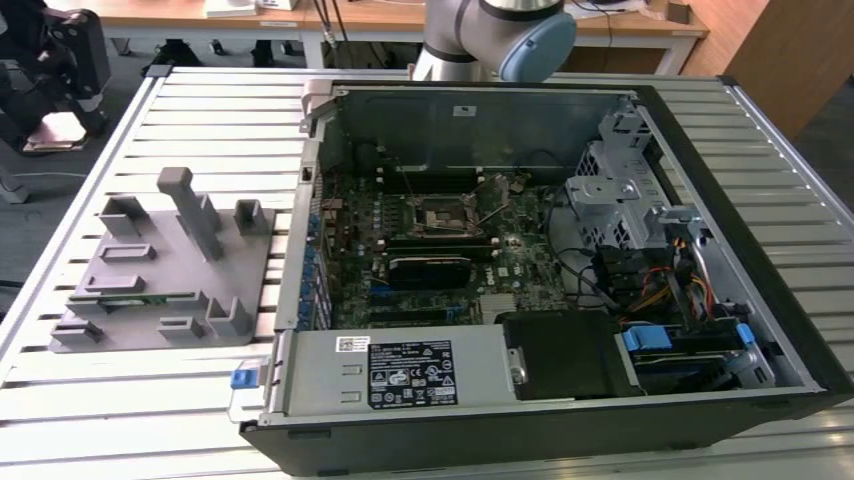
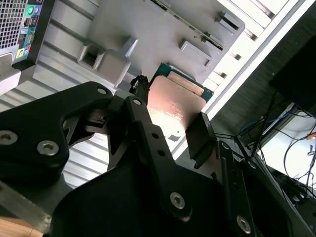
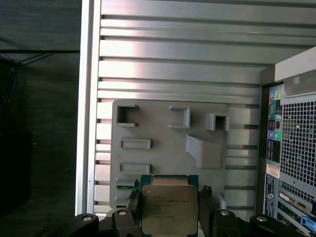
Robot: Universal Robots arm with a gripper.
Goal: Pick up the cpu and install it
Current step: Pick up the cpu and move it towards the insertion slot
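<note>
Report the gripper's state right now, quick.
The gripper: closed, holding the chip with one finger on each of two opposite edges.

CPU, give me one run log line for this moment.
gripper: shut on cpu | cpu: held in air, apart from grey tray | computer case: open, cpu not installed

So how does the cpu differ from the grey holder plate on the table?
The cpu is small, with a shiny metal top and green edge; the grey holder plate is much larger, matt, with raised pockets. The cpu is gripped at two edges by the gripper; the plate lies flat on the slatted table. Both are rectangular.
</note>
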